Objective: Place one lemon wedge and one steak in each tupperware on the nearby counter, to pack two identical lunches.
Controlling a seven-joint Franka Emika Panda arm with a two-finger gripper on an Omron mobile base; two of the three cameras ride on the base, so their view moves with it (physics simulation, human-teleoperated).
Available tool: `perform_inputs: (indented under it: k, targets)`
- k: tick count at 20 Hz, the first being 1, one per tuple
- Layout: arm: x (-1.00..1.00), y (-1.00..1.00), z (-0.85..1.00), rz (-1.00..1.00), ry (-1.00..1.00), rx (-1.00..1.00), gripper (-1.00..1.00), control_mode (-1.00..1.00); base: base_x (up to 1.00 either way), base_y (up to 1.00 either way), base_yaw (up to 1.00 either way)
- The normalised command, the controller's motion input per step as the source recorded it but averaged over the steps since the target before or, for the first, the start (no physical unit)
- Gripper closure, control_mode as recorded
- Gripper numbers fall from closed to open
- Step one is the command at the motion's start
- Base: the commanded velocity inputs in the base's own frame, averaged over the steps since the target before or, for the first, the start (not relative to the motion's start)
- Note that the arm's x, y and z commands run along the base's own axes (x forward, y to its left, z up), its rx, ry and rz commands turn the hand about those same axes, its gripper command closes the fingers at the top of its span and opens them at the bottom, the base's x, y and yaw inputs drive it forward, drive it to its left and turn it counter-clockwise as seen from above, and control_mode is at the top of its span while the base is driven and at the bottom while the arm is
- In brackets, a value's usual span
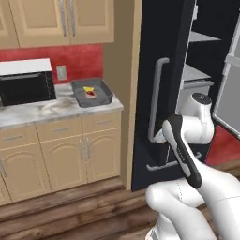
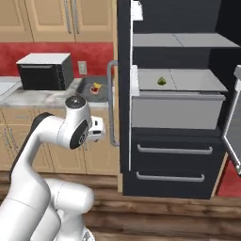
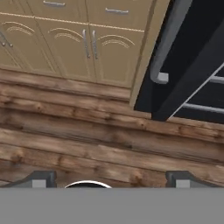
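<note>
Tupperware (image 1: 92, 92) sits at the right end of the counter (image 1: 42, 112), beside the microwave (image 1: 26, 82), its long axis running back toward the red wall; a lemon wedge and steak lie inside. Gripper (image 3: 111, 177) fingers stand wide apart over the wooden floor (image 3: 78, 140), empty.

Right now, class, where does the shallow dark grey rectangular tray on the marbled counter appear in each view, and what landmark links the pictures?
Left base view: shallow dark grey rectangular tray, upper centre-left, right of the black microwave.
Right base view: upper left, beside the fridge door's edge.
Hand view: not in it.
Shared landmark: grey fridge door handle.
</note>
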Motion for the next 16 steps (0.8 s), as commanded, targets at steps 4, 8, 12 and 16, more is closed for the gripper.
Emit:
perform_inputs:
  k: [4, 8, 12, 16]
  targets:
    - [0.0, 0.0, 0.0, 0.0, 0.0, 0.0, -1.0, 1.0, 0.32, -1.0, 0.0]
    - [0.0, 0.0, 0.0, 0.0, 0.0, 0.0, -1.0, 1.0, 0.38, -1.0, 0.0]
    - [0.0, 0.0, 0.0, 0.0, 0.0, 0.0, -1.0, 1.0, 0.49, -0.99, 0.0]
    - [0.0, 0.0, 0.0, 0.0, 0.0, 0.0, -1.0, 1.0, 0.59, -0.51, 0.0]
